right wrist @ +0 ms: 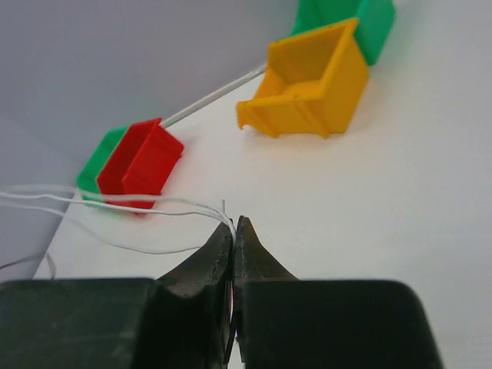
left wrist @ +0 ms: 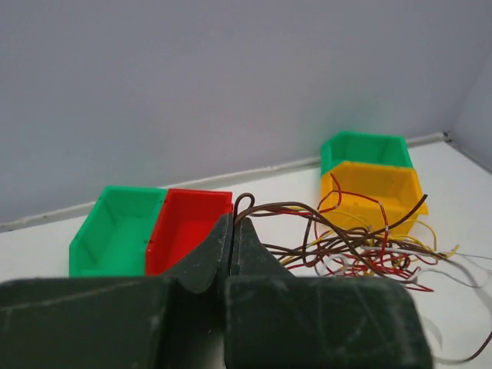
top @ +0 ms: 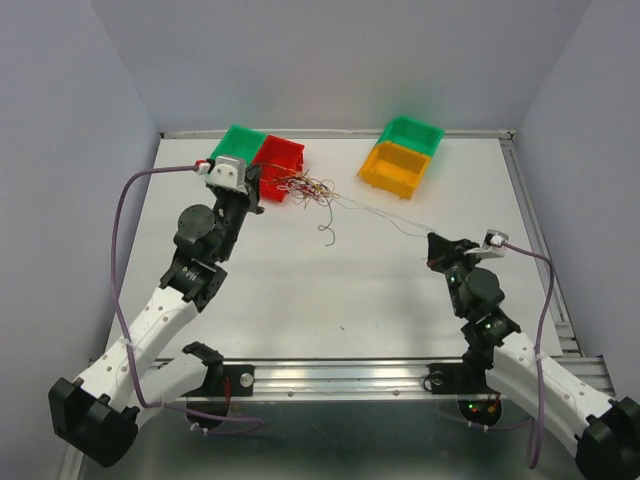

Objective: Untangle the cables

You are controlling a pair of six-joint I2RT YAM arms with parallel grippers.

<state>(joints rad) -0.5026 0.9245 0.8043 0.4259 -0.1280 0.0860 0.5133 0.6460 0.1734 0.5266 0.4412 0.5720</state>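
Note:
The cables (top: pixel 306 187) are a small tangle of brown, dark red, white and yellowish strands held up in the air between my grippers. My left gripper (top: pixel 258 190) is shut on a brown strand of the tangle; in the left wrist view that strand (left wrist: pixel 244 201) loops out from between the tips of my left gripper (left wrist: pixel 232 223), with the rest of the tangle (left wrist: pixel 361 250) to the right. My right gripper (top: pixel 432 240) is shut on white strands (right wrist: pixel 115 201) that stretch from the tangle across the table (top: pixel 385 215) to my right gripper (right wrist: pixel 234 223).
A green bin (top: pixel 236 141) touches the red bin at the back left. A yellow bin (top: pixel 400 170) and another green bin (top: pixel 414 132) stand at the back right. A loose brown strand (top: pixel 328 232) hangs down from the tangle.

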